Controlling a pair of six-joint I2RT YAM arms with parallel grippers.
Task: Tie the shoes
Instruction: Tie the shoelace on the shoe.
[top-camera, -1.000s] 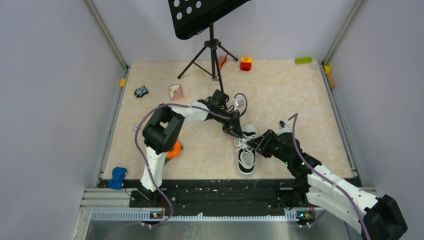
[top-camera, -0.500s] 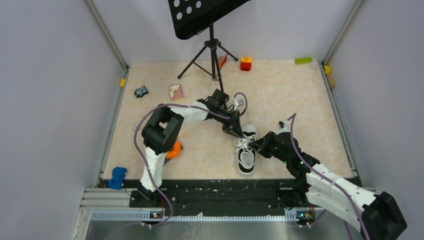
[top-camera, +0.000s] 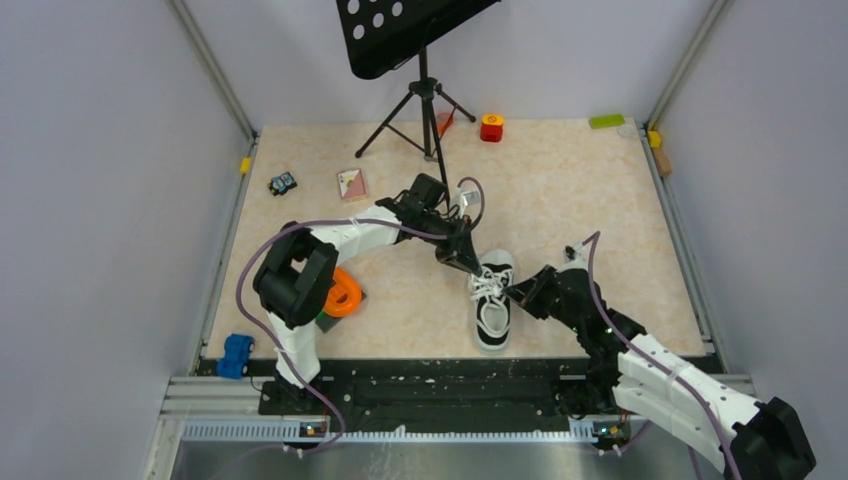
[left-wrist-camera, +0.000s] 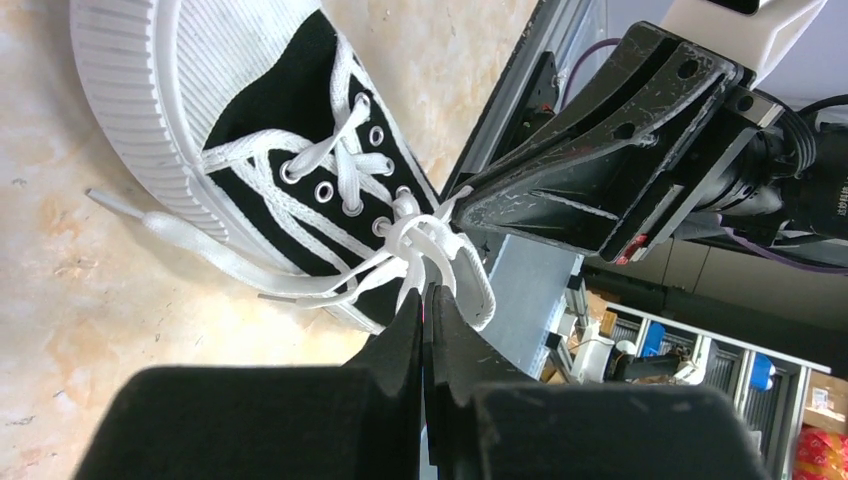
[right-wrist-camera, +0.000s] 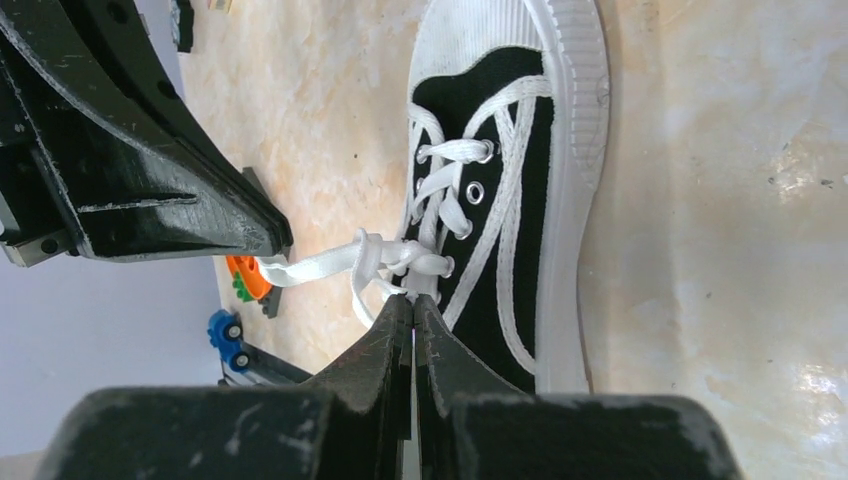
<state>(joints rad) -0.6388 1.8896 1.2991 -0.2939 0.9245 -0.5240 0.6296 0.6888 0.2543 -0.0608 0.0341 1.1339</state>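
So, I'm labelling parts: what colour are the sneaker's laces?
The laces are white, seen best in the left wrist view.

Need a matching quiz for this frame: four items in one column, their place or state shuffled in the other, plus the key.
Column A
1. sneaker
2. blue toy car
3. music stand
4. left gripper

Column B
a. near-left corner of the table
b. shut on a white lace
c. far edge, tripod feet on the table
d. lying mid-table, toe pointing away from the robot

Pairs: 1-d, 2-a, 3-c, 4-b
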